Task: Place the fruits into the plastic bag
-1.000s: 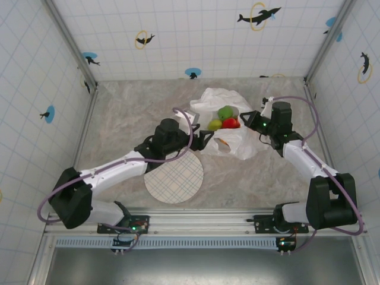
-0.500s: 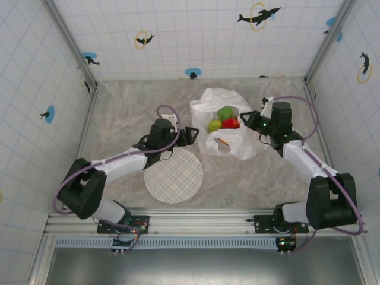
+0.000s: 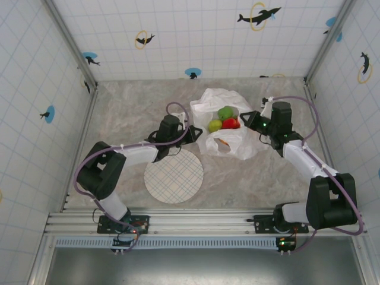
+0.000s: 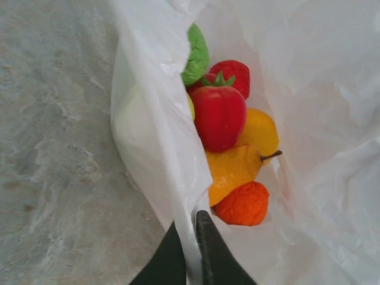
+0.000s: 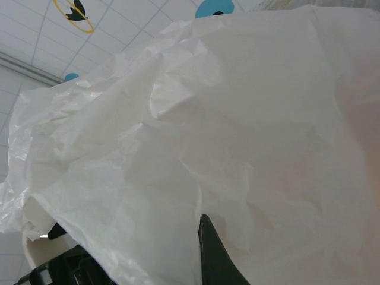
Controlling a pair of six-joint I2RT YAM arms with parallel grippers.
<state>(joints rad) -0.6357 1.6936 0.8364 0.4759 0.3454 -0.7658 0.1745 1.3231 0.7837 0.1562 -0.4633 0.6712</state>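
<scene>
The plastic bag [image 3: 217, 98], thin, white, translucent and wrinkled, sits on the tabletop just right of centre, toward the far side, with its mouth open upward. A fold of its left rim is pinched between the closed fingers of the left gripper [image 4: 191, 249]. The fruits [image 3: 230, 123] lie heaped together inside. A knobbly green one [image 4: 197, 52] lies farthest in, with a dimpled red strawberry [image 4: 236, 74] beside it. A glossy red fruit [image 4: 218, 116] is in the middle and a yellow one [image 4: 261, 132] at its right. Nearer lie a yellow-orange pear [image 4: 230, 171] with a stalk and, nearest, a rough orange [image 4: 242, 203]. A pale fruit [image 4: 133, 119] shows dimly through the bag's left wall.
</scene>
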